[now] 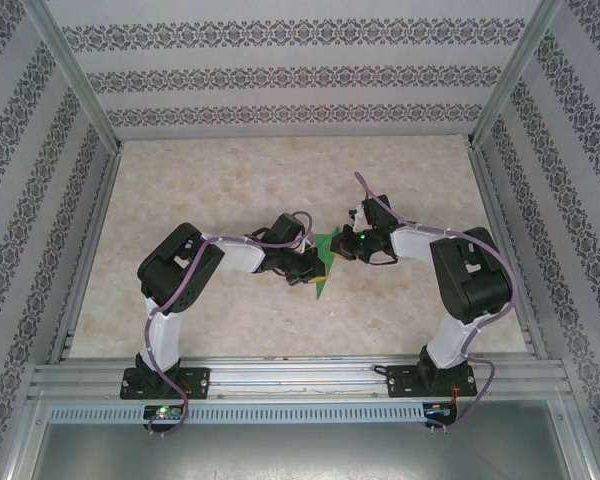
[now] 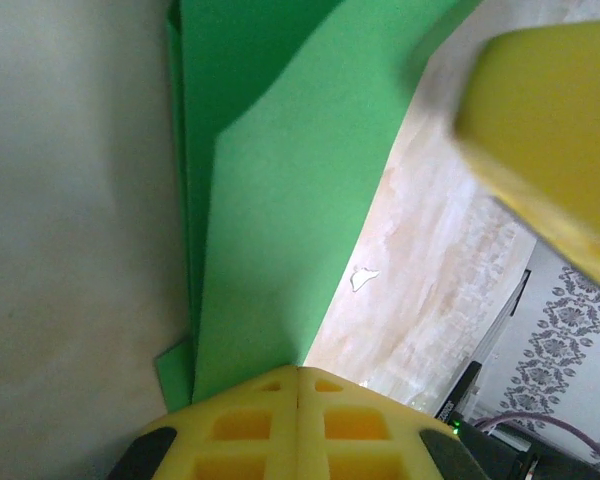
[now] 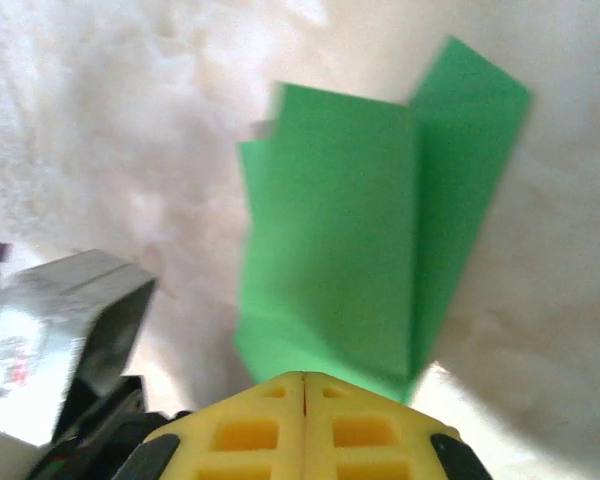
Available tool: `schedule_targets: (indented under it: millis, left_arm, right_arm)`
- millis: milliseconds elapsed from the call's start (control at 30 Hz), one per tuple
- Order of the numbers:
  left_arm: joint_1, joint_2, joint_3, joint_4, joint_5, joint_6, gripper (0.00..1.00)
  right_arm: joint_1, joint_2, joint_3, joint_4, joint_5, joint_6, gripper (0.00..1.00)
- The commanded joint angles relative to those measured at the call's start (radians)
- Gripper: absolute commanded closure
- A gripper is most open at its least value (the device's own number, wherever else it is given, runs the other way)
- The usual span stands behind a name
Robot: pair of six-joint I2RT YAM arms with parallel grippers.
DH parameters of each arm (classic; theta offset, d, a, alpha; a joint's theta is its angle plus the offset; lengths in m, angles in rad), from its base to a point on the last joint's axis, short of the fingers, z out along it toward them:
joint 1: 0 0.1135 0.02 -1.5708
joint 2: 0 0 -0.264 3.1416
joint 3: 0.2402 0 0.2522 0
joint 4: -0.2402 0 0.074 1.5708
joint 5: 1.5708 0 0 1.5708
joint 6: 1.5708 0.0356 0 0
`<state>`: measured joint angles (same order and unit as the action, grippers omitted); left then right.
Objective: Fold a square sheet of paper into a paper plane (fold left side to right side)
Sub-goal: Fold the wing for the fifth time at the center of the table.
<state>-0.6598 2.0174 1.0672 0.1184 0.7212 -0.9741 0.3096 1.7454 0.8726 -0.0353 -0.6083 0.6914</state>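
Paper sits mid-table between your two arms, folded into overlapping layers with a centre crease. Left gripper: jaws closed, pinching one end of the paper. Right gripper: jaws closed, pinching the other end. The grippers nearly meet, and a blurred yellow finger crowds the left wrist view. A small white scrap lies beside the paper. The table is beige marble-patterned. Striped patterned walls enclose three sides, with a metal rail at the near edge.
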Motion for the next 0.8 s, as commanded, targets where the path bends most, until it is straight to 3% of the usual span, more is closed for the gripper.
schedule_targets:
  millis: [0, 233, 767]
  left_arm:
    - [-0.003, 0.034, -0.029, -0.178, -0.081, 0.044, 1.00]
    - [-0.003, 0.031, -0.028, -0.197, -0.092, 0.055, 1.00]
    - [-0.004, 0.026, -0.042, -0.232, -0.112, 0.057, 1.00]
  right_arm:
    - [-0.006, -0.022, -0.002, 0.037, -0.039, -0.039, 1.00]
    - [0.002, 0.036, -0.023, 0.116, -0.038, -0.031, 1.00]
    - [-0.048, 0.139, 0.020, 0.094, 0.008, -0.087, 1.00]
